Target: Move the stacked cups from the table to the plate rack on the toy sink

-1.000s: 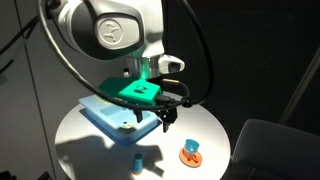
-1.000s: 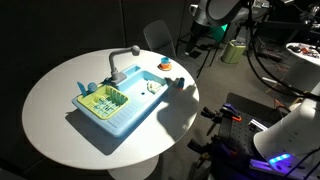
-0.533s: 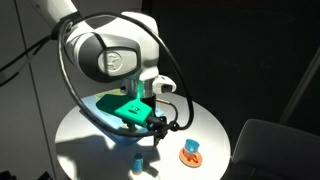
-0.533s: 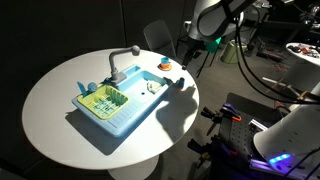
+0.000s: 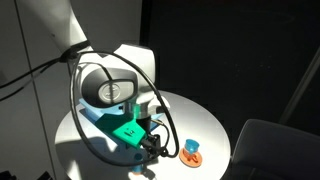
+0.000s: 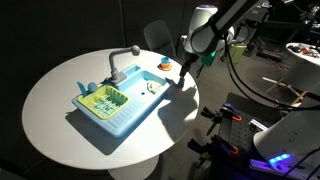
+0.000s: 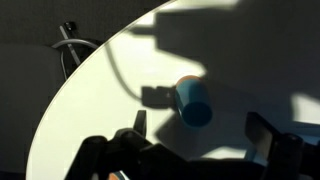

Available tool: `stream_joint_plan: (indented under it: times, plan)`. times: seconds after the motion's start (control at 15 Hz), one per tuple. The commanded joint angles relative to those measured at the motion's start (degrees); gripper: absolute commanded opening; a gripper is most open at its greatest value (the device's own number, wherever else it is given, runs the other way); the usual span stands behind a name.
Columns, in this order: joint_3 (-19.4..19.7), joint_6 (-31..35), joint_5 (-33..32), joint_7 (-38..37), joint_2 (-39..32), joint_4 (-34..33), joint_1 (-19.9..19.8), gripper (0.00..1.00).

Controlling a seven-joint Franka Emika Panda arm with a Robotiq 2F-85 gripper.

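Dark rm, black backdrop [image 6: 60, 30]; round white table [image 6: 50, 120] in hard light, sharp shadows; grey chair [image 5: 275, 148] nr table.

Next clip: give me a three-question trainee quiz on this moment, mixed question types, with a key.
1. True or false: the stacked cups are sitting in the plate rack.
2. Multiple choice: in the wrist view, the claw is A) shut on a cup, B) open and holding nothing, C) out of the picture.
3. Fill in: the toy sink is ___ in colour.

Key: 1 false, they stand on the table beyond the sink. 2 B. 3 blue.
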State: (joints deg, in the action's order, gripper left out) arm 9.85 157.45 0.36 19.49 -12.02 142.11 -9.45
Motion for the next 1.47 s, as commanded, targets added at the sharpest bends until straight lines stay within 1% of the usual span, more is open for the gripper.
stream_joint_plan:
  times: [0.0,0.27,0.53,0.6,0.67,0.73,0.8,0.87,0.93,1.27,1.4]
  plan:
    - [-2.1,2.6,0.9,-0.4,-3.3,-0.9,-1.6,1.0]
    - [-3.0,4.0,0.4,-0.9,-5.2,-1.0,-2.4,1.0]
    - [-3.2,3.7,0.2,-1.0,-5.5,-1.4,-3.1,1.0]
    - [-3.1,3.7,0.2,-1.0,-5.4,-1.4,-3.2,0.94]
    - [-3.0,3.6,0.2,-0.9,-5.3,-1.5,-3.5,0.75]
    - [-2.9,3.5,0.1,-1.0,-5.3,-1.6,-3.7,0.7]
    - [-2.8,3.4,0.2,-0.9,-5.1,-1.6,-4.0,0.7]
    - [-2.8,3.4,0.1,-0.9,-5.0,-1.6,-4.2,0.62]
    - [-2.8,3.3,0.2,-0.8,-4.7,-1.6,-4.4,0.52]
    - [-2.9,3.3,0.1,-0.8,-4.5,-2.1,-5.0,0.13]
    - [-2.8,3.5,-0.1,-1.0,-4.4,-2.1,-4.8,0.13]
